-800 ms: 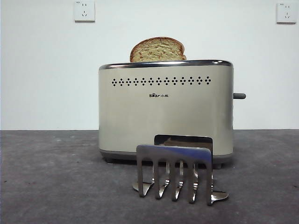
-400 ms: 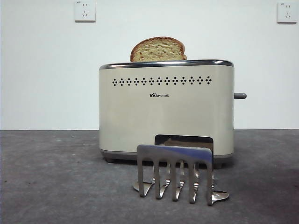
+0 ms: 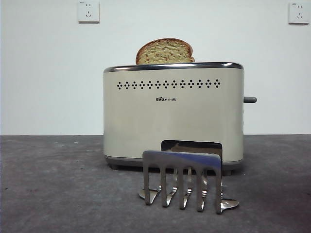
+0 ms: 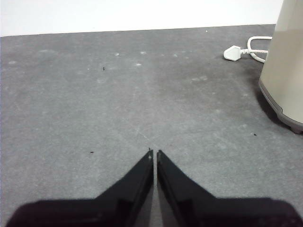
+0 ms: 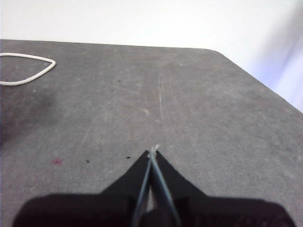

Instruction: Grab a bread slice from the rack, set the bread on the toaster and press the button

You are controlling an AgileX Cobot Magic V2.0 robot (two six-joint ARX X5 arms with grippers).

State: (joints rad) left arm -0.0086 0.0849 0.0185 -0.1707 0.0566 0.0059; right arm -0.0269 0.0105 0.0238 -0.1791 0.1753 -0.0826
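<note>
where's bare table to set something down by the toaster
Bare grey table runs left of the toaster and rack, and a narrower strip lies right of them. It is crowded directly in front of the toaster, where the rack stands close.

White wall [image 3: 48, 73], grey table [image 3: 58, 184].

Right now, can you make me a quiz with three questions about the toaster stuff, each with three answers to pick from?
1. Where is the slice of bread?
A. in the rack
B. sticking up out of the toaster's top
C. flat on the table

2. How many white wall sockets are there?
A. one
B. two
C. four

3. How are the left gripper's jaws?
A. shut
B. wide open
C. holding bread

Answers: 1 B, its rounded top rises above the toaster, while the rack holds no bread. 2 B, one wall socket near each top corner of the front view. 3 A, its tips nearly meet over bare table.
</note>
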